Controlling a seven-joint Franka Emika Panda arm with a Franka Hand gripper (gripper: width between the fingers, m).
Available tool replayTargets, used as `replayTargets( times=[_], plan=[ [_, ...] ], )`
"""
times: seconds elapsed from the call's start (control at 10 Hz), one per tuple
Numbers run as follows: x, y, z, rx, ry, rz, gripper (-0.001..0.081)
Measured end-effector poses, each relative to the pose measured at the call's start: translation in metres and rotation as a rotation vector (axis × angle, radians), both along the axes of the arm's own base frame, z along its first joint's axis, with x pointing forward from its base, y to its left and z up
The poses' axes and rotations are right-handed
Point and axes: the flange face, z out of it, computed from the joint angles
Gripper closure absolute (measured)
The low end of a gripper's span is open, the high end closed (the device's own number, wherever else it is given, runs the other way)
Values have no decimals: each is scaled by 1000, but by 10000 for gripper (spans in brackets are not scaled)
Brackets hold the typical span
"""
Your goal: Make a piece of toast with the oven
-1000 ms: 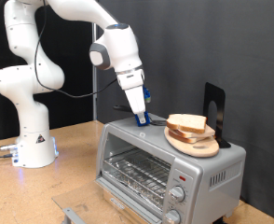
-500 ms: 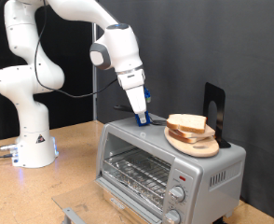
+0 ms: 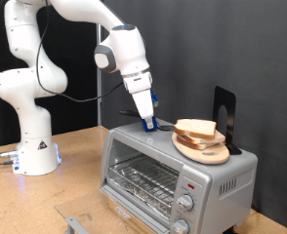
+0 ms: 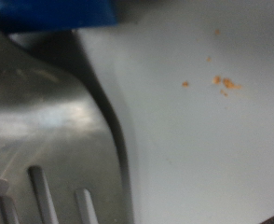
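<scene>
Toast (image 3: 195, 129) — pale slices with light brown crusts — lies on a round wooden plate (image 3: 204, 150) that sits on the roof of the oven (image 3: 179, 175), toward the exterior view's right. Behind the plate stands a dark upright stand (image 3: 225, 115). The oven's glass door (image 3: 140, 180) is open, with the wire rack visible inside, and two round knobs (image 3: 185, 214) sit on the front panel at the exterior view's right. The gripper (image 3: 148, 125) reaches down onto the oven roof just beside the plate on its left; its blue-tipped fingers touch or nearly touch the metal, and how wide they stand cannot be told. The wrist view shows a slotted metal utensil, a blue fingertip and the silver oven top (image 4: 193, 131) close up — a few orange crumbs (image 4: 223, 83) on it.
</scene>
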Motion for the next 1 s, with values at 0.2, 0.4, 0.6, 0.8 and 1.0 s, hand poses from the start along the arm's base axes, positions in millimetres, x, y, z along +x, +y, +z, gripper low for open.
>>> replayTargets(
  times=[0.2, 0.4, 0.6, 0.8, 1.0],
  plan=[
    [0, 0, 0, 0, -1, -2, 1],
    [0, 1, 0, 0, -1, -2, 23],
    [0, 1, 0, 1, -1, -4, 374],
    [0, 2, 0, 1, -1, -7, 375],
    [0, 2, 1, 8, 0, -37, 375]
  ],
)
